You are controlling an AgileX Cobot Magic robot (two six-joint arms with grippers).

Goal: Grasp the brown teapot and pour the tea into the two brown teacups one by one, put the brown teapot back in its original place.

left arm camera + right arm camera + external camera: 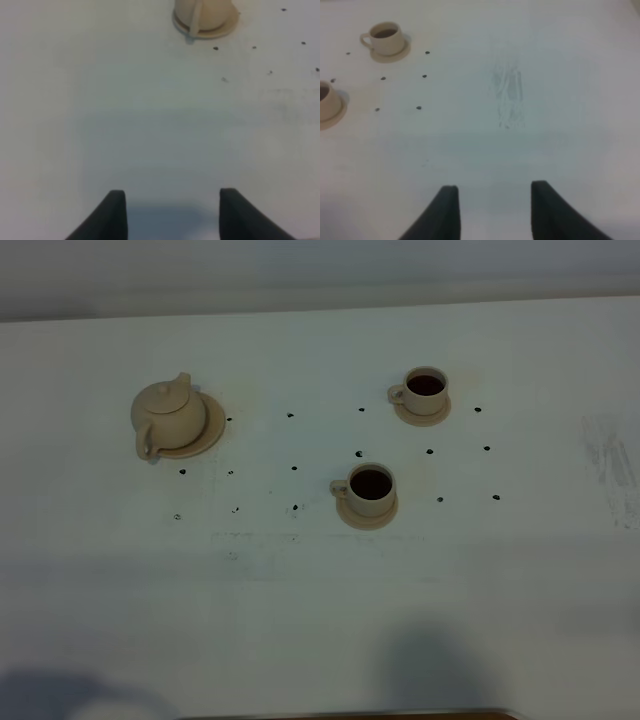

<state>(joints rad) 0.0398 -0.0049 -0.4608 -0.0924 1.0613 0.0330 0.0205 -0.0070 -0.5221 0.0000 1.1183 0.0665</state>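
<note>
A brown teapot point(168, 417) is sitting on its wide saucer point(208, 435) at the upper left of the overhead frame, handle pointing toward the lower left, while two teacups point(425, 390) point(371, 489) on small saucers, right of centre, are already showing dark tea. The left gripper point(171, 207) is hanging well above bare table point(300, 620), jaws spread and empty, the teapot well ahead of it; the right gripper point(493, 205) is likewise standing open with nothing between its fingers. Judging by the filled cups, the task is looking essentially done; the sensible move is drawing clear without nudging the pot.
</note>
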